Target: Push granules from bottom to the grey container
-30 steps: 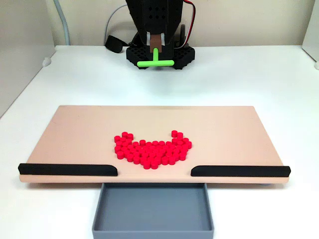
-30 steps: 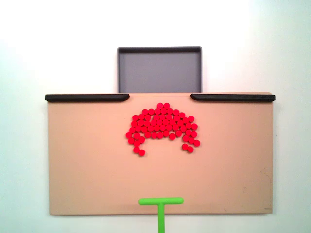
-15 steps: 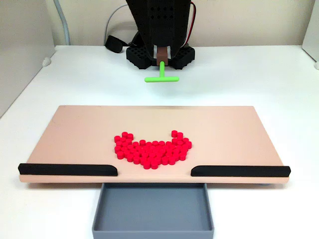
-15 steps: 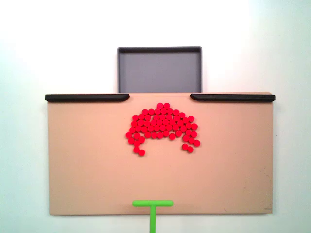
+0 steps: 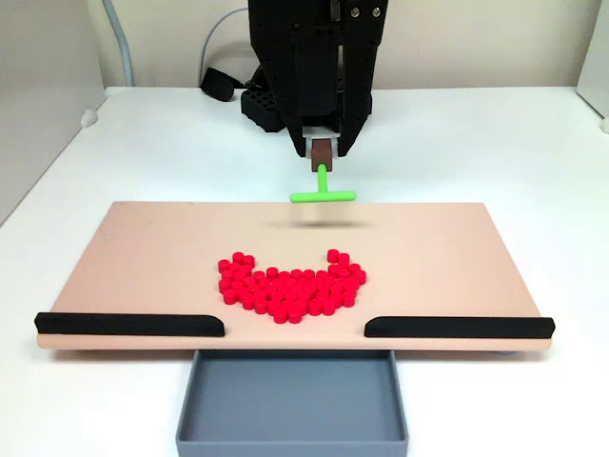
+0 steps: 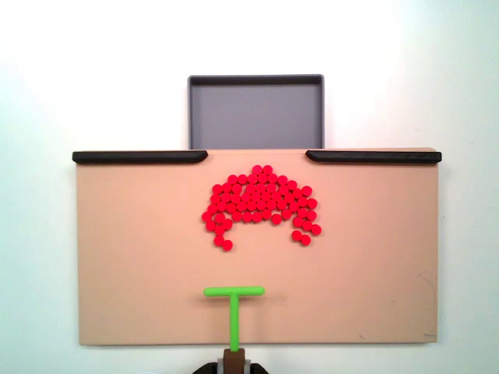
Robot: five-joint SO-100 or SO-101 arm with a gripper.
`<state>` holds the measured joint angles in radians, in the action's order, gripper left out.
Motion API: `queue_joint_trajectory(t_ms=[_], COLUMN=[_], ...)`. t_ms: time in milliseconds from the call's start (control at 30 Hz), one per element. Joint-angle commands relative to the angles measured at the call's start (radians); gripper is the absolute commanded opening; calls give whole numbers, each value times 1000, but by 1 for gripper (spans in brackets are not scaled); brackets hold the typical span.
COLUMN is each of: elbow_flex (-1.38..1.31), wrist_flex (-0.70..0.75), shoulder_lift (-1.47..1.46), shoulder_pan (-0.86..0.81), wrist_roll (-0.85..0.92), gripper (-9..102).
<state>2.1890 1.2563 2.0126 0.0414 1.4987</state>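
Granules lie clustered on tan board, just short of the gap leading to grey container. Tool is clamped on green pusher, behind the cluster. Pellets look light, hard, prone to scatter; sweep broadside, not grasp.

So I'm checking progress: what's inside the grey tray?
Nothing: the grey tray has a bare floor in both fixed views. The red pellets all sit on the tan board.

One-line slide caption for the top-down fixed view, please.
Green T-shaped pusher over the tan board, short of the red granules; grey container beyond is empty.
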Motion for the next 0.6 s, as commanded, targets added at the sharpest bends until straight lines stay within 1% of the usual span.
queue_joint_trajectory(t_ms=[0,67,200,367,567], elbow_flex=[6,8,43,71,86], wrist_flex=[-40,-52,-140,-210,-233], shoulder_lift=[-5,-17,-38,-66,-81], shoulder_pan=[15,21,28,17,14], wrist_roll=[-12,-21,-41,-34,-46], gripper=[0,0,0,0,0])
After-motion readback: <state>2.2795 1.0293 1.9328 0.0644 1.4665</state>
